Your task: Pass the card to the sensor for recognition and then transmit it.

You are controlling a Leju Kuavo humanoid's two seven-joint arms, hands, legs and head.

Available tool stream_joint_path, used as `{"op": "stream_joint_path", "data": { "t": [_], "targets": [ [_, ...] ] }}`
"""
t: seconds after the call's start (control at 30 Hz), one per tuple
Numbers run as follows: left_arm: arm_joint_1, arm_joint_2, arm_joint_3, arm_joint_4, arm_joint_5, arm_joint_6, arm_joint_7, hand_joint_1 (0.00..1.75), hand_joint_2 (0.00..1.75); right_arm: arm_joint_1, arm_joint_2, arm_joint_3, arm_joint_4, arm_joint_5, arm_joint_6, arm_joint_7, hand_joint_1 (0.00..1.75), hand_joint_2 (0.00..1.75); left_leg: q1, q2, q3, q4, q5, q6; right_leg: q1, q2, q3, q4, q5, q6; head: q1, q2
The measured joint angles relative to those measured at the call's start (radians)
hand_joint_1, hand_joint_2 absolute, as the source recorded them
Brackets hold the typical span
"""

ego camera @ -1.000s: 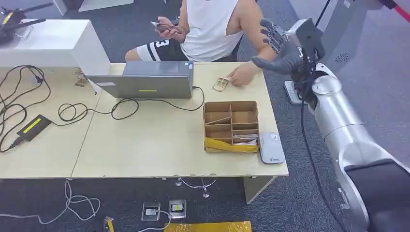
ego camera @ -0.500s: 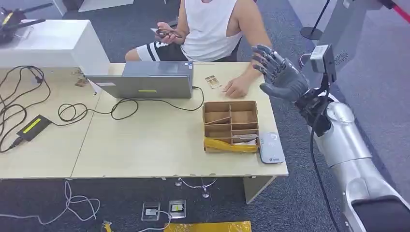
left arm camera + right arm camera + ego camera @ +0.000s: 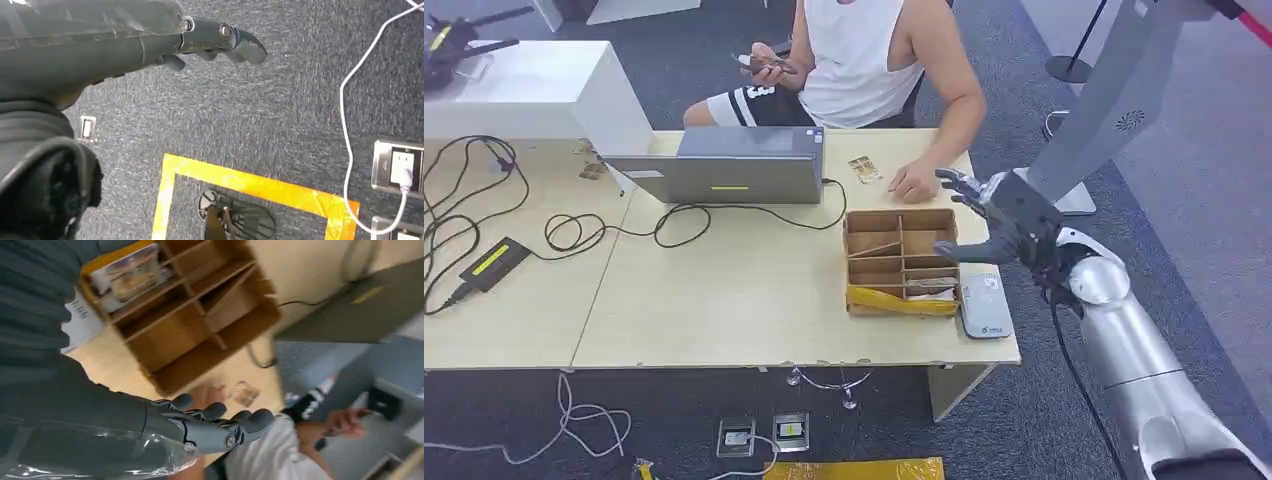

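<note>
While the right hand (image 3: 996, 216) hovers empty with fingers spread, the card (image 3: 865, 169) lies beyond its fingertips past the box (image 3: 901, 260); reach over the box, then pinch the card flat.

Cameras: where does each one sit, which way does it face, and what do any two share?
Head view: high, looking down at the table; right hand beside the divided box.
Left wrist view: behind the left hand, facing carpet and yellow tape.
Right wrist view: behind the right hand, facing the box.
Shared: head and right wrist views show box and person.
</note>
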Motion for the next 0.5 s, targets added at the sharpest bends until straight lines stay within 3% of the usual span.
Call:
{"op": "stream_joint_path", "data": {
  "t": [0.3, 0.5],
  "targets": [
    [0.004, -0.001, 0.000, 0.003, 0.001, 0.010, 0.000, 0.00, 0.00, 0.104, -0.009, 0.042, -0.015, 0.263, -0.061, 0.012, 0.00, 1.75, 0.000, 0.000, 0.000, 0.000, 0.000, 0.000, 0.000, 0.000, 0.000, 0.000, 0.000, 0.000, 0.000, 0.000],
    [0.006, -0.001, 0.000, 0.006, -0.001, 0.010, 0.000, 0.00, 0.00, 0.140, -0.018, 0.048, -0.033, 0.318, -0.072, 0.021, 0.00, 1.75, 0.000, 0.000, 0.000, 0.000, 0.000, 0.000, 0.000, 0.000, 0.000, 0.000, 0.000, 0.000, 0.000, 0.000]
  ]
}}
